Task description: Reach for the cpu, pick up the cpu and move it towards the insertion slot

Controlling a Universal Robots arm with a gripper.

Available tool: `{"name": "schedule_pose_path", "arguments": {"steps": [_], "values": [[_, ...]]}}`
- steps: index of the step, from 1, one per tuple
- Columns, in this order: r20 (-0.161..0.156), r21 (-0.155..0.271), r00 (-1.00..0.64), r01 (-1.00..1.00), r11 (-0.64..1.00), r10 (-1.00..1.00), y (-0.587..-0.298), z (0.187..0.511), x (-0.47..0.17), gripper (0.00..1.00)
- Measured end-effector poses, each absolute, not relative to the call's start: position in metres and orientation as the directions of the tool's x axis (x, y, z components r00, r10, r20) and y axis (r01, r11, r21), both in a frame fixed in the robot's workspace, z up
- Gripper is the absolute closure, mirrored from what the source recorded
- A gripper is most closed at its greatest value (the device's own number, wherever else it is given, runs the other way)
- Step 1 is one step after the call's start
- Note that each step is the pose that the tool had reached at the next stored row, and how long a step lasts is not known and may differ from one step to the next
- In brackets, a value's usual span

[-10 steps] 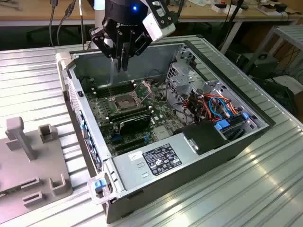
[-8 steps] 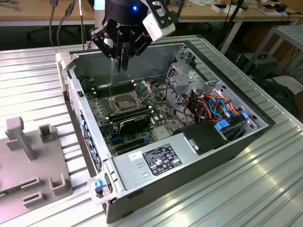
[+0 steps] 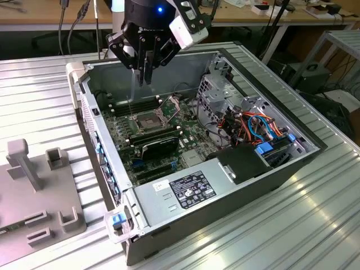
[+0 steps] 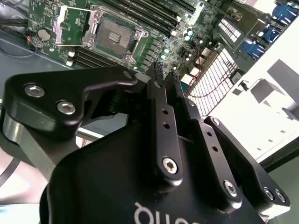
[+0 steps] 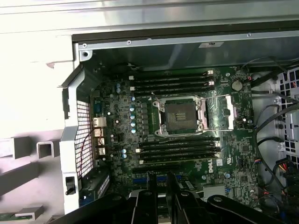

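- One ribbed metal surface, on which everything below is carried.
- One grey slotted fixture, set at the exterior view's left, just beside the case.
- One desktop computer case, laid on its side with the interior exposed.
- One power supply, labelled, housed against the near wall.
- One black finned block, mounted on the one green motherboard.
- One bundle of red, orange and blue cables and one grey drive cage, placed toward the exterior view's right.
- One insertion slot: silver frame, dark pin-grid centre exposed, load plate standing open.
- Two banks of long black memory slots, ranged one on each side of the slot.
- One end effector, held above the motherboard, well clear of the slot. Its two fingers are drawn close together. Whether anything is pinched cannot be told.
- Wooden benches, farthest.
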State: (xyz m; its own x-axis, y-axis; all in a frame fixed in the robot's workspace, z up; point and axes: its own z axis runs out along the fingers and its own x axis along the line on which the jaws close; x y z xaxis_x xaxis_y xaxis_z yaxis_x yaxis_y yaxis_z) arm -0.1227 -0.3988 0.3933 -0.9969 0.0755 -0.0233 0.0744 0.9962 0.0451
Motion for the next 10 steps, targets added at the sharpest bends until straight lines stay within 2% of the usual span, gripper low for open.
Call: {"name": "schedule_pose_path", "arguments": {"steps": [10], "values": [[-0.023, 0.045, -0.997, 0.074, 0.996, 0.075, -0.399, 0.393, -0.142, 0.77]]}}
